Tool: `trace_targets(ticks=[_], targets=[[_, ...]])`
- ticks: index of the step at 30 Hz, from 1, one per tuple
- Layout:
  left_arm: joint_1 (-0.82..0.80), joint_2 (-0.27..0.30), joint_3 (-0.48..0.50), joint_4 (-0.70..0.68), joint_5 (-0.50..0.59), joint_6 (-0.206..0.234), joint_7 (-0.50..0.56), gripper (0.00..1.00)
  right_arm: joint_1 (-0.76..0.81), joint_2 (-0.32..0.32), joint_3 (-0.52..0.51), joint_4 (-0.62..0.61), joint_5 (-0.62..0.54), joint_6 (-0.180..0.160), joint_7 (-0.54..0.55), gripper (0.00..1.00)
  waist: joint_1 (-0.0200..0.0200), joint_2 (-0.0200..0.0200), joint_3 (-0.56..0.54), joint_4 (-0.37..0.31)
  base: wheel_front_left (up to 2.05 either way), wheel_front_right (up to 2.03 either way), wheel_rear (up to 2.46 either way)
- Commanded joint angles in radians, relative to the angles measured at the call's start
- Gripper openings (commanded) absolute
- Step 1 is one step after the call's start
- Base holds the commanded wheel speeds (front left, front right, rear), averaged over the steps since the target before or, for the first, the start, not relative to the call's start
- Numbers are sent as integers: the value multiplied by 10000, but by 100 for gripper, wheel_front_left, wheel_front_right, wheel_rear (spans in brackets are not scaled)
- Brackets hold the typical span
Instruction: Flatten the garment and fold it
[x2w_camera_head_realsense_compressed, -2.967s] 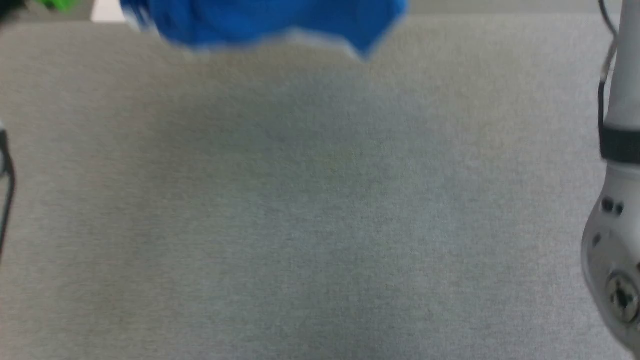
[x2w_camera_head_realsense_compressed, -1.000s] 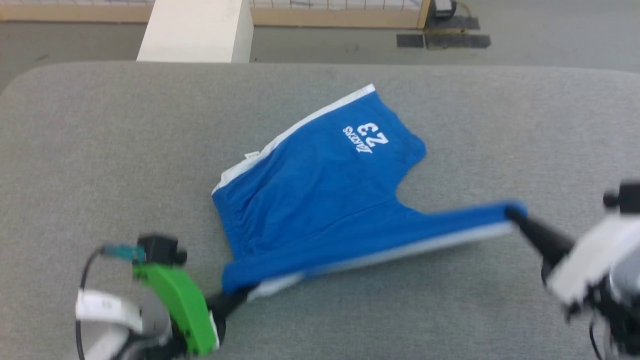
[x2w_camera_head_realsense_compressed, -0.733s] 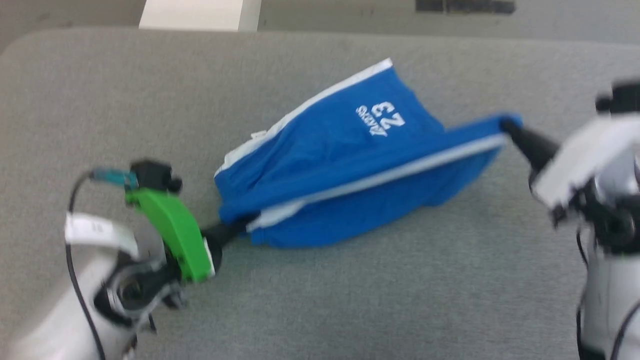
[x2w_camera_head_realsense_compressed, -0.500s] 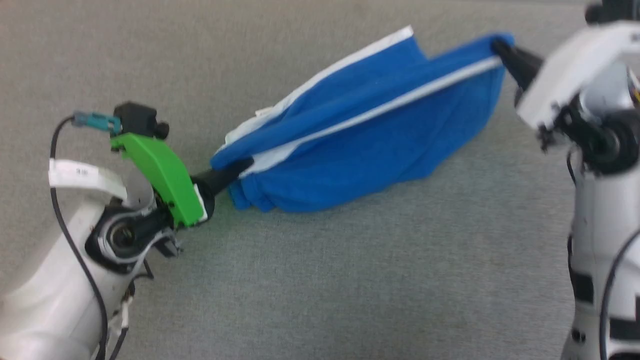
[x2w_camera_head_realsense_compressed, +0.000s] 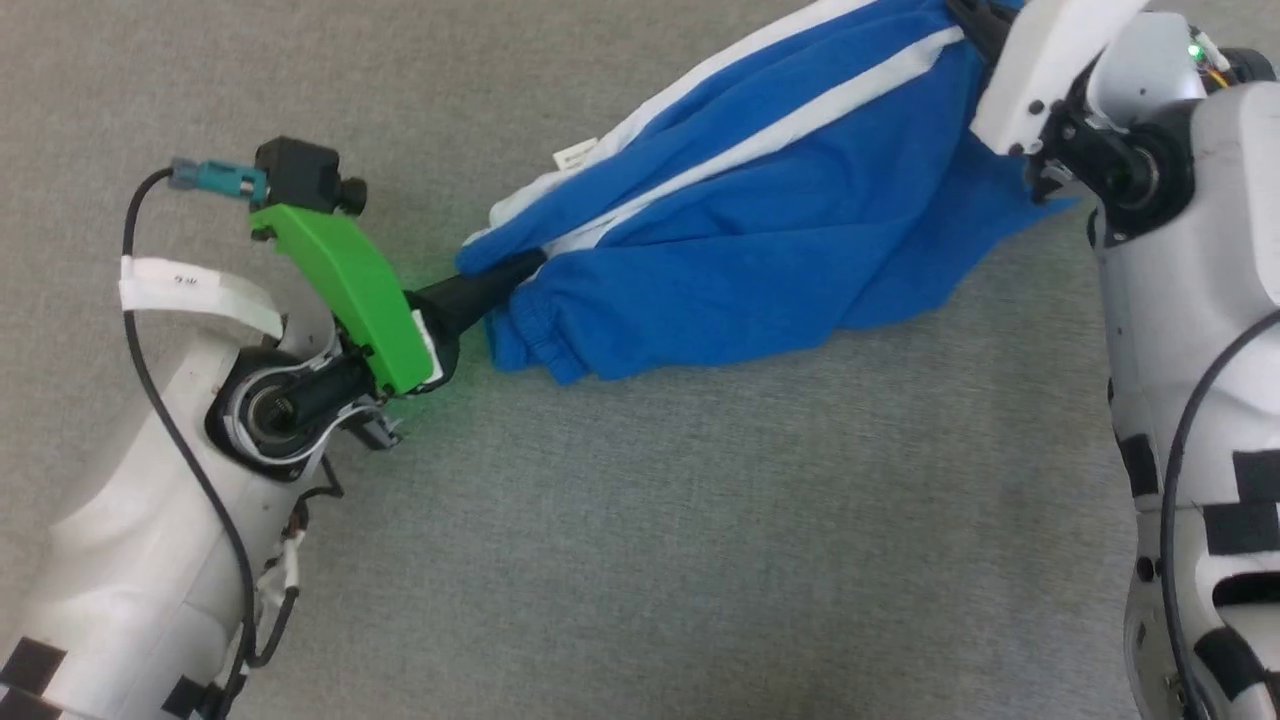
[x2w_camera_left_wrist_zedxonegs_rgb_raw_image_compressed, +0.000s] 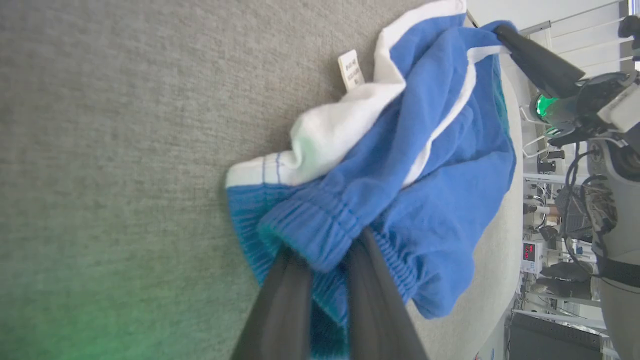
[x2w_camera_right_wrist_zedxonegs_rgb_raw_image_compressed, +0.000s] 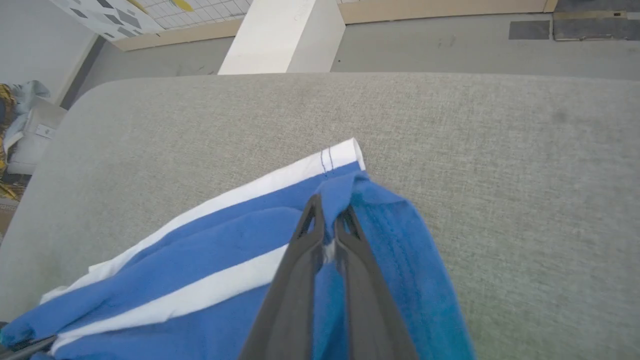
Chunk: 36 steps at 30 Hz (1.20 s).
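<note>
The garment (x2w_camera_head_realsense_compressed: 760, 220), royal-blue shorts with white side stripes, lies bunched and doubled over on the grey cloth table (x2w_camera_head_realsense_compressed: 640, 550). My left gripper (x2w_camera_head_realsense_compressed: 525, 265) is shut on the elastic waistband at its left end; in the left wrist view the left gripper (x2w_camera_left_wrist_zedxonegs_rgb_raw_image_compressed: 325, 247) pinches the ribbed band of the garment (x2w_camera_left_wrist_zedxonegs_rgb_raw_image_compressed: 440, 165). At the upper right, my right gripper (x2w_camera_head_realsense_compressed: 965, 20) is shut on the leg hem and holds it raised. The right wrist view has the right gripper (x2w_camera_right_wrist_zedxonegs_rgb_raw_image_compressed: 330, 206) clamped on a blue fold of the garment (x2w_camera_right_wrist_zedxonegs_rgb_raw_image_compressed: 200, 280) beside the white stripe end.
The padded table (x2w_camera_right_wrist_zedxonegs_rgb_raw_image_compressed: 500, 150) has a rounded far edge, with floor and a white pillar (x2w_camera_right_wrist_zedxonegs_rgb_raw_image_compressed: 285, 35) beyond it. My right arm (x2w_camera_head_realsense_compressed: 1190, 300) stands along the right side. A small white label (x2w_camera_left_wrist_zedxonegs_rgb_raw_image_compressed: 351, 70) sticks out of the white edge.
Both grippers have carried the held striped edge away from me over the rest of the garment, covering the white lettering. The head camera has tilted down as well.
</note>
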Motion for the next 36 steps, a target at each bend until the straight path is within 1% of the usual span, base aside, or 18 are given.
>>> trace_targets(ticks=[1, 6, 7, 8, 9, 14, 18, 22, 25, 27, 28, 31, 34, 35, 36], targets=[[-76, 7, -47, 188, -3, -24, 2, 0, -211, -3, 108, 241, -57, -13, -137, 0, 0, 0, 227, 230, 0, 0, 0], [6, -31, -43, 402, -124, -122, 3, 0, -415, -3, 379, 1071, -94, -13, -625, 0, 0, 0, 165, 282, 0, 0, 0], [39, -18, -27, 458, -145, -129, -8, 2, -432, -3, 390, 1196, -103, -13, -722, 9, 0, 0, 127, 279, 0, 0, 0], [90, -14, 8, 525, -179, -133, -48, 54, -443, -3, 410, 1346, -124, -13, -824, 49, 0, 0, 52, 270, 0, 0, 0], [139, -14, 38, 559, -206, -134, -88, 100, -457, -3, 404, 1437, -161, -13, -931, 100, 0, 0, -21, 261, 0, 0, 0], [448, 197, 242, 534, -179, -101, -423, 100, -488, -3, 146, 1680, -147, -13, -1504, 100, 0, 0, -672, 208, 0, 0, 0], [775, 399, 428, 301, -167, 55, -704, 100, -236, -3, -76, 1576, 61, -13, -1609, 100, 0, 0, -1377, 157, 0, 0, 0], [1171, 614, 549, -204, -56, 313, -997, 100, 294, -3, -172, 1080, -47, -13, -1633, 100, 0, 0, -1977, 105, 0, 0, 0], [1429, 887, 599, -625, 533, 557, -1609, 100, 881, -21, -200, 482, -323, -13, -1617, 100, 0, 0, -2311, 62, 0, 0, 0], [1588, 1147, 673, -954, 1351, 756, -2473, 100, 1375, -97, -126, -4, -645, -13, -1556, 100, 0, 0, -2491, 10, 0, 0, 0], [1682, 1288, 716, -1155, 1958, 868, -3133, 100, 1681, -153, -49, -267, -860, -13, -1477, 100, 0, 0, -2588, -23, 0, 0, 0], [2021, 1667, 617, -1595, 4065, 1453, -5126, 100, 2486, -341, 153, -921, -1610, -13, -1006, 100, 0, 0, -2726, -96, 0, 0, 0], [2499, 1668, 423, -1901, 5739, 2126, -6924, 100, 3032, -360, 95, -1319, -2225, -13, -358, 100, 0, 0, -2774, -108, 0, 0, 0], [2718, 1532, 411, -2016, 6174, 2379, -7335, 100, 3181, -345, 56, -1437, -2433, -13, -66, 100, 0, 0, -2757, -79, 0, 0, 0], [2885, 1436, 392, -2099, 6527, 2557, -7505, 100, 3269, -335, 62, -1536, -2611, -13, 163, 100, 0, 0, -2716, -40, 0, 0, 0]])
